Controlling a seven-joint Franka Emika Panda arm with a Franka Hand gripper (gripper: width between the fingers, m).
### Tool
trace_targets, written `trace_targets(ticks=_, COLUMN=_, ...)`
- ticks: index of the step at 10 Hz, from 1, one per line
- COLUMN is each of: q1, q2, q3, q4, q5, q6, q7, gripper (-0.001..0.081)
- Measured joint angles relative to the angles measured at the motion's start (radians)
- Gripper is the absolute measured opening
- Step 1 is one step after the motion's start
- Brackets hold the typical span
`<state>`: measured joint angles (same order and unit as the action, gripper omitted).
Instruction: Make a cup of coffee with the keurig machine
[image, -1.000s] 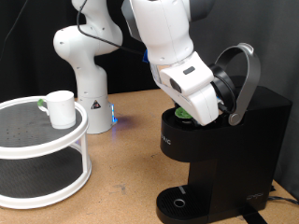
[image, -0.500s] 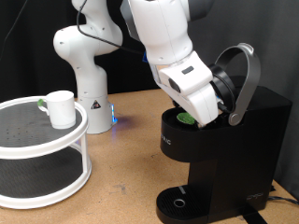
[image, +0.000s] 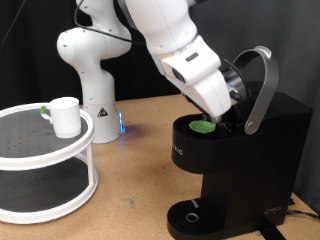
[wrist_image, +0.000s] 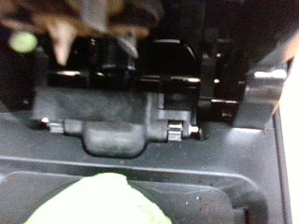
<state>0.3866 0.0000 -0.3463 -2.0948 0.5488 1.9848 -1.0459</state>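
The keurig machine (image: 245, 165) stands at the exterior view's right with its grey lid handle (image: 263, 80) raised. A green-topped pod (image: 203, 127) lies in the open chamber; it also shows blurred in the wrist view (wrist_image: 98, 201). My gripper (image: 229, 112) hangs just above and behind the pod, under the raised lid, mostly hidden by the white hand. In the wrist view its blurred fingertips (wrist_image: 62, 45) stand apart with nothing between them. The white cup (image: 65, 116) stands on the round shelf at the exterior view's left, far from the gripper.
The cup's white two-tier round shelf (image: 50, 160) takes up the exterior view's lower left. My white robot arm's base (image: 92, 70) with a blue light stands at the back. The machine's round drip base (image: 190, 215) is bare. Brown tabletop lies between shelf and machine.
The hand has opened its fingers over the chamber. The green pod stays in the chamber, now in plain view. The cup has not moved.
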Motion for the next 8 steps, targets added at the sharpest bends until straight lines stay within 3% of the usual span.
trace_targets(ticks=8, q1=-0.028, q2=-0.055, q3=-0.034, q4=0.007, q5=0.017, q6=-0.025, q7=-0.036, gripper=0.0805)
